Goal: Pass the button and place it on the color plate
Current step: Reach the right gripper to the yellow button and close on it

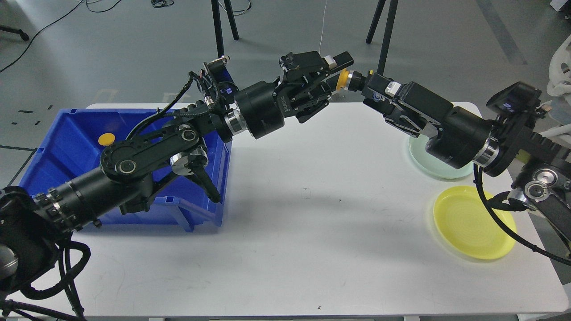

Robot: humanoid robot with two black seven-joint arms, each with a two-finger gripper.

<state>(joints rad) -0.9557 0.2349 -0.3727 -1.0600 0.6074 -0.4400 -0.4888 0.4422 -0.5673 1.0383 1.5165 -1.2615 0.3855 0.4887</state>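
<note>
My left gripper (335, 75) is shut on a push button (343, 80) with a yellow cap and a silver collar, and holds it in the air above the table's far edge. My right gripper (372, 90) has come in from the right, and its fingers stand on either side of the button's rear block, which they hide. I cannot tell whether they press on it. The pale green plate (419, 151) lies at the right, partly behind my right arm. The yellow plate (473, 223) lies in front of it.
A blue bin (58, 147) stands at the table's left under my left arm, with another yellow button (106, 139) inside. The white table (312, 232) spans the middle. Tripod legs (384, 35) stand on the floor behind.
</note>
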